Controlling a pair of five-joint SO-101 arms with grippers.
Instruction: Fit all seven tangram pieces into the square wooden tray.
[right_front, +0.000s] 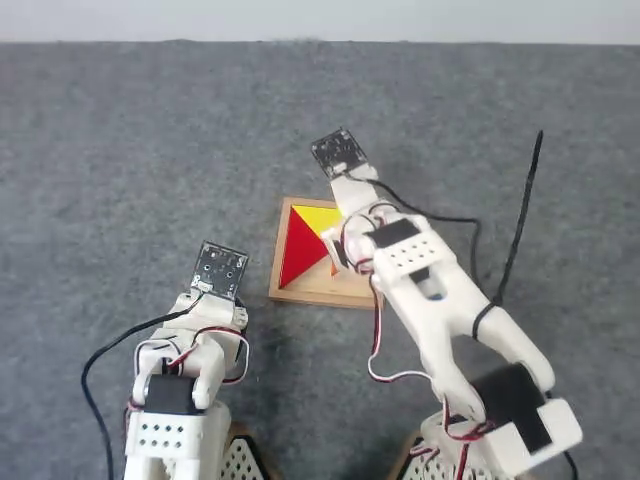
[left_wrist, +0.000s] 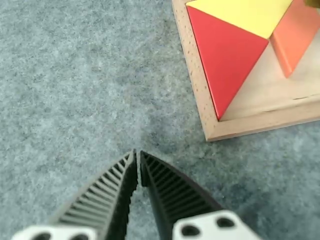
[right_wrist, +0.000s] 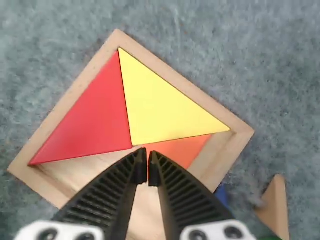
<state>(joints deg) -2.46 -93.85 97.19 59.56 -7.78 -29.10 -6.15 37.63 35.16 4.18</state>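
1. The right gripper (right_wrist: 147, 154) has its ribbed black jaws pressed together with nothing between them. Its tips are over the middle of the square wooden tray (right_wrist: 70, 97), just where the orange piece (right_wrist: 177, 150) meets the two big triangles.
2. The left gripper (left_wrist: 138, 156) is likewise pressed together and empty. It is above the grey felt (right_front: 120, 150), near one corner of the tray and apart from it.
3. The tray lies flat on the felt in front of the right arm. In the high view that arm covers the tray's right part, so only the red triangle (right_front: 297, 250), the yellow triangle (right_front: 318, 220) and a small bit of the orange piece can be made out there.
4. Both wrist views show more of the orange piece, which lies against the yellow triangle's edge with bare wood beside it. The red and yellow triangles touch along one full edge and fill two sides of the tray.
5. The right wrist view alone shows a tan triangular shape (right_wrist: 275, 205) on the felt past the tray's corner, and a small blue patch (right_wrist: 220, 192) by the gripper. I cannot tell what either one is.
6. Count: one tray, two grippers, and three coloured pieces seated in the tray, one each of red, yellow and orange.
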